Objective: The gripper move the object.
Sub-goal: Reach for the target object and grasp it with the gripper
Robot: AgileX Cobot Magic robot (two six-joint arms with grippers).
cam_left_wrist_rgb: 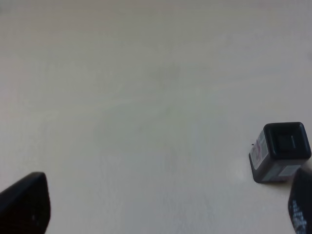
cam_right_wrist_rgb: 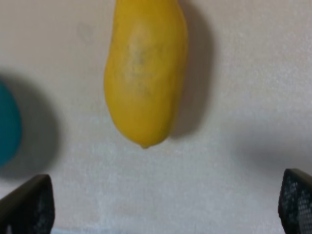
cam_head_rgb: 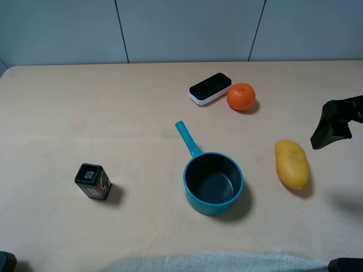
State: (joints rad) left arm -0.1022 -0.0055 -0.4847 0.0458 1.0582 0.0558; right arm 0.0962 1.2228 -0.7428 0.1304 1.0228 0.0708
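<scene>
The right claw [cam_head_rgb: 332,127] hangs released, its 2 dark fingers [cam_right_wrist_rgb: 27,207] spread wide and gripping nothing. In its wrist view the yellow object [cam_right_wrist_rgb: 146,73] lies ahead of the gap, clear of both tips. From above, the object rests on the desk [cam_head_rgb: 113,113] at about 3 o'clock from the teal saucepan [cam_head_rgb: 212,182], near it but apart. The right claw is between 1 and 2 o'clock from the object. The left claw [cam_left_wrist_rgb: 163,204] is also spread and empty, near a small black-capped jar [cam_left_wrist_rgb: 280,151].

The main risk is probably a slip. The object is oblong, rounded all over and tapers to a blunt point at the end nearest the claw, and its skin looks smooth and faintly waxy. Hard fingers closing on that taper rather than the thick middle could squeeze it out forwards. A finger landing on top of the curve could set it rolling. The pale matte desk looks slick and would do little to stop it, and a shove towards 9 o'clock would knock it into the saucepan's glossy wall.

The round orange [cam_head_rgb: 241,96], at 11 o'clock from the object, is well apart and unlikely to be disturbed.
</scene>
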